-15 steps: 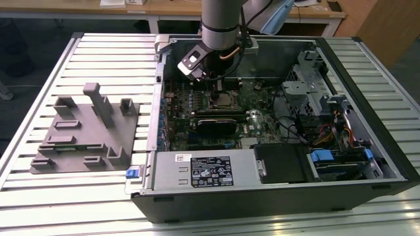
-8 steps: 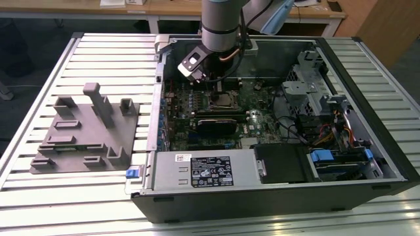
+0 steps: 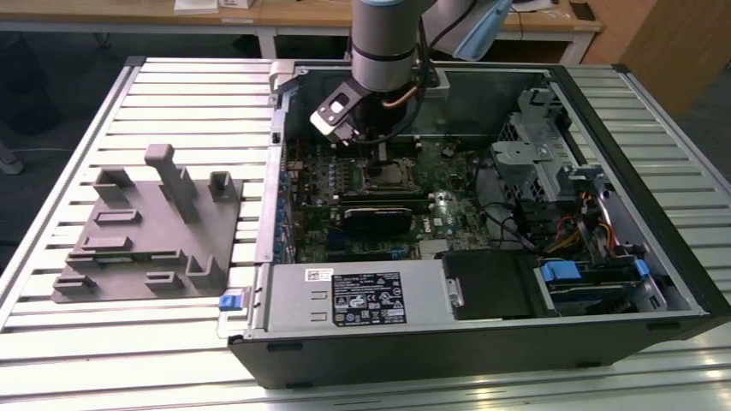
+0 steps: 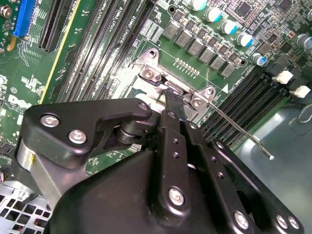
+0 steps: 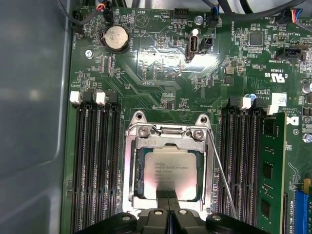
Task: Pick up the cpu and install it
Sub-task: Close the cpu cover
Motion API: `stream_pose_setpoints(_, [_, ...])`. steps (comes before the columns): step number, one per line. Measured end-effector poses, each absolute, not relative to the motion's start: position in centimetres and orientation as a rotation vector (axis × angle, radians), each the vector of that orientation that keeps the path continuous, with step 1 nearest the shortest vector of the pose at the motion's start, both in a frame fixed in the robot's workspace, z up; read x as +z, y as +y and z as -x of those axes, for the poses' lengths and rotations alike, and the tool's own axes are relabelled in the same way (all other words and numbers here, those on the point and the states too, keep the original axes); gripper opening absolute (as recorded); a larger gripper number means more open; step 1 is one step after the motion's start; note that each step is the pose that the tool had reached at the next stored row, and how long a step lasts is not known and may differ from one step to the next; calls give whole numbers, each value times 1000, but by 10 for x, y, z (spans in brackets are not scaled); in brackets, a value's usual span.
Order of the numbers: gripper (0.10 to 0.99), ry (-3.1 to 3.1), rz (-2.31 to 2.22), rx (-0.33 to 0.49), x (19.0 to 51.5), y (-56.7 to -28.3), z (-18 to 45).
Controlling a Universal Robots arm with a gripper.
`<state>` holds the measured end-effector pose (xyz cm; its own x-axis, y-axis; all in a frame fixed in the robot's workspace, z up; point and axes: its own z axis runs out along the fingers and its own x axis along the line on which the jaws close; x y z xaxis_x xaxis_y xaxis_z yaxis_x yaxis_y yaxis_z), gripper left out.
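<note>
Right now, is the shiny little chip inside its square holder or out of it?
In. In the first wrist view the cpu lies flat inside the socket's metal frame, with the gripper at its edge.

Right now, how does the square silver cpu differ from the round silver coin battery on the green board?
The cpu is square; the coin battery is round. The cpu looks much larger than the battery. The cpu lies in a metal socket frame with the gripper at its edge; the battery sits apart from it. Both are silvery and flat on the green motherboard.
</note>
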<state>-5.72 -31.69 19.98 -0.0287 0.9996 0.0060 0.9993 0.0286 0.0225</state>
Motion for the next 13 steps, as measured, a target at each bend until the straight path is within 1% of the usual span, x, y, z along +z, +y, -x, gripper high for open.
stream_pose_setpoints(6, [106, 2245, -2182, 33, 201, -317, 55])
stream_pose_setpoints(13, [106, 2245, -2182, 32, 213, -317, 55])
